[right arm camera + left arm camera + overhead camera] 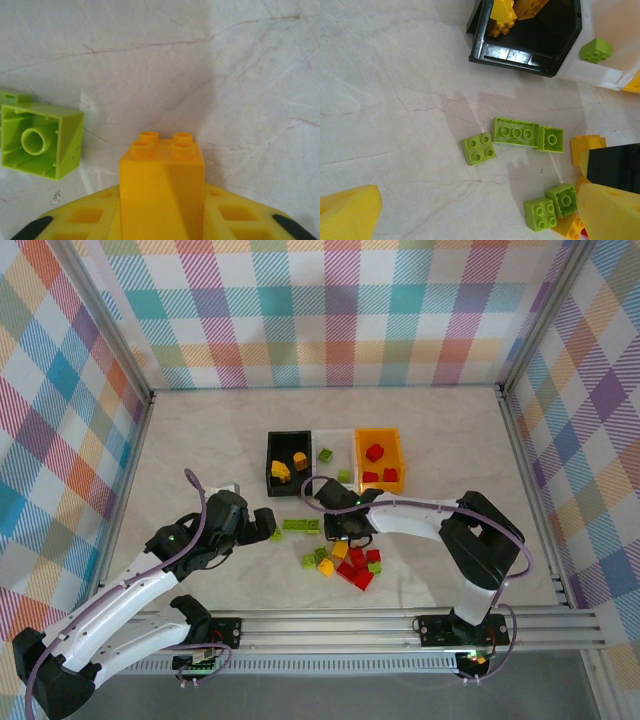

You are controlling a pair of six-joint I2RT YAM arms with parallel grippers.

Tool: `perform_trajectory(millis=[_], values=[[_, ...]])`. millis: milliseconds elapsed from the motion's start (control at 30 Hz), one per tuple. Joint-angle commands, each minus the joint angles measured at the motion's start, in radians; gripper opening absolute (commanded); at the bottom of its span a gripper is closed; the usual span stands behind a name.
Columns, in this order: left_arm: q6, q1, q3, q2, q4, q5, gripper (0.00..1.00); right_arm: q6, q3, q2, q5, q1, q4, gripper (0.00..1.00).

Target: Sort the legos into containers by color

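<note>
My right gripper (162, 220) is shut on a yellow brick (162, 180), studs pointing away, just above the table. In the top view it (345, 530) hangs beside the loose pile of red, yellow and green legos (345, 565). An upturned green brick (40, 141) lies to its left. My left gripper (480, 220) is open over bare table, short of a green square brick (478, 148) and a long green brick (516, 132). The black bin (271, 455) holds yellow bricks, the white bin (335, 433) green ones, the orange bin (379, 433) red ones.
The three bins stand side by side at mid-table, just beyond both grippers. The black bin's corner (520, 52) and the white bin's wall (600, 75) are close ahead of the left gripper. Metal frame rails edge the table at both sides.
</note>
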Motion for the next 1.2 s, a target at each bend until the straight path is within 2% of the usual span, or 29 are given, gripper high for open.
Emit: perform_trajectory(millis=[0,200,400,667,767,900,1000,1167], values=[[-0.005,-0.002,-0.008,-0.002,-0.017,-0.030,1.00,-0.033,-0.016,-0.050,0.003,-0.003,0.028,0.32],[-0.010,-0.002,-0.034,-0.039,-0.033,-0.062,1.00,-0.141,0.076,-0.128,-0.046,-0.004,0.053,0.29],[-0.034,-0.002,-0.072,-0.031,-0.031,-0.044,1.00,-0.191,0.343,0.064,-0.093,-0.034,0.059,0.29],[-0.043,0.000,-0.105,0.004,-0.001,-0.008,1.00,-0.179,0.664,0.321,-0.061,-0.073,-0.003,0.32],[-0.036,0.000,-0.113,0.026,0.020,0.012,1.00,-0.166,0.739,0.381,-0.041,-0.082,-0.033,0.37],[-0.027,-0.001,-0.121,0.071,0.071,0.053,1.00,-0.161,0.767,0.384,-0.058,-0.094,-0.001,0.59],[-0.023,0.000,-0.128,0.108,0.116,0.079,1.00,-0.167,0.729,0.318,-0.066,-0.093,0.040,0.70],[-0.023,0.005,-0.140,0.215,0.255,0.130,0.96,-0.157,0.527,0.119,-0.067,-0.094,0.125,0.74]])
